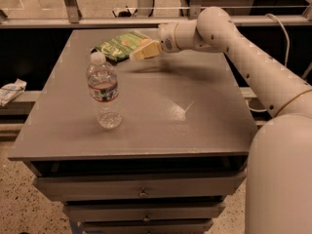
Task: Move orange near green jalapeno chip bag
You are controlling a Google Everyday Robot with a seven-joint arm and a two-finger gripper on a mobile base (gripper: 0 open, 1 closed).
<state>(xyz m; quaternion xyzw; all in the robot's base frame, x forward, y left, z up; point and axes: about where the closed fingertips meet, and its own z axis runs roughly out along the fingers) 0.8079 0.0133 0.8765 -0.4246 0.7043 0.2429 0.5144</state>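
gripper at back beside green jalapeno chip bag; water bottle obstructs front-left

The gripper hovers beside the green jalapeno chip bag. A water bottle stands upright on the worktop.

The green jalapeno chip bag lies flat, crinkly, by the table's far edge, left of centre; the end effector is at its right end.

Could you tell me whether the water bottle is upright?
Upright: water bottle stands cap-up on the table; gripper hovers by the chip bag.
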